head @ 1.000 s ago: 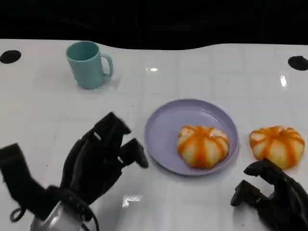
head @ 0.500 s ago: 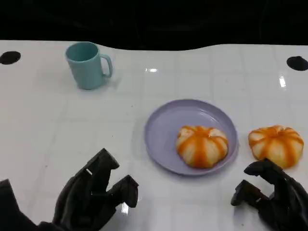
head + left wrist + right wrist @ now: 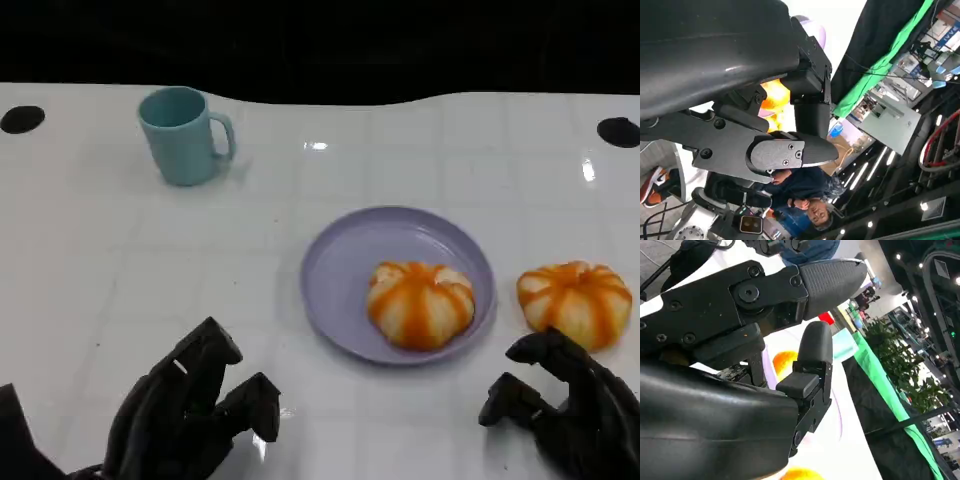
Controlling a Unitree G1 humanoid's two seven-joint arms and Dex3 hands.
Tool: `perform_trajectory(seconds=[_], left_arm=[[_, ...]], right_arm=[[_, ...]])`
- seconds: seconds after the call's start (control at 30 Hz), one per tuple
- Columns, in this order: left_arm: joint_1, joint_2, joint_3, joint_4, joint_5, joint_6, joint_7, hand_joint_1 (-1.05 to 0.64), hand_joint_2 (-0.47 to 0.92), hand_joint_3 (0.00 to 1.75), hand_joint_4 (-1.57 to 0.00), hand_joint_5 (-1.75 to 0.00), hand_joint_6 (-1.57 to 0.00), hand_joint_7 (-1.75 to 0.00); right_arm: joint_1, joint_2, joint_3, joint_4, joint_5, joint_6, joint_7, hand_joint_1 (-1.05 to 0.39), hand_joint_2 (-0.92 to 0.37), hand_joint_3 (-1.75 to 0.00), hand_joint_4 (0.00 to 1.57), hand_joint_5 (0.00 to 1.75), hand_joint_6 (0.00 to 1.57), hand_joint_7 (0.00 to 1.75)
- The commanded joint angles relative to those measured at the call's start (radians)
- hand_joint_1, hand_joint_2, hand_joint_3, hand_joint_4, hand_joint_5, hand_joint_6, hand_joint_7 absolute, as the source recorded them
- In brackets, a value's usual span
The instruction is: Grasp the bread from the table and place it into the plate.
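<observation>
One orange-striped bread [image 3: 420, 303] lies on the right half of the lilac plate [image 3: 350, 262] at the table's middle. A second, similar bread [image 3: 575, 302] sits on the bare table just right of the plate. My right hand [image 3: 565, 408] hovers at the near right edge, just short of that second bread, with its fingers apart and nothing in them. My left hand [image 3: 195, 415] is low at the near left, well clear of the plate, fingers nearly closed and empty. In the left wrist view, orange bread [image 3: 775, 96] peeks between the black fingers [image 3: 775, 152].
A teal mug [image 3: 183, 133] stands at the far left, handle to the right. Black round marks [image 3: 21, 118] sit at the table's far corners. The white table [image 3: 120, 270] lies open between mug and plate. A person [image 3: 807, 200] shows beyond the table in the left wrist view.
My left hand has pulled back from beside the plate toward the near edge and sunk lower. The right hand, both breads and the plate have stayed put.
</observation>
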State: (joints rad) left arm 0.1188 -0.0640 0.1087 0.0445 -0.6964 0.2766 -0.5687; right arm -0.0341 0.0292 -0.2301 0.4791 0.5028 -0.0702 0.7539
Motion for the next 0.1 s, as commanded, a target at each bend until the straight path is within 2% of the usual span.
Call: perform_trajectory(seconds=[0.03,0.1], left_arm=[[-0.004,0.008,0.004,0.007,0.013,-0.013,-0.01,-0.55,0.92,0.32,-0.87,-1.75,-0.62,-1.75],[-0.01,0.011,0.002,0.025,0.015,-0.021,-0.03,-0.55,0.92,0.32,-0.87,-1.75,-0.62,-1.75]], right_arm=[[0.005,-0.019,-0.01,-0.006,0.007,0.0,0.001,-0.52,-0.92,-0.17,0.69,1.49,0.56,1.23],[0.009,-0.01,-0.014,-0.006,0.008,-0.008,-0.01,-0.51,-0.92,-0.17,0.69,1.49,0.56,1.24]])
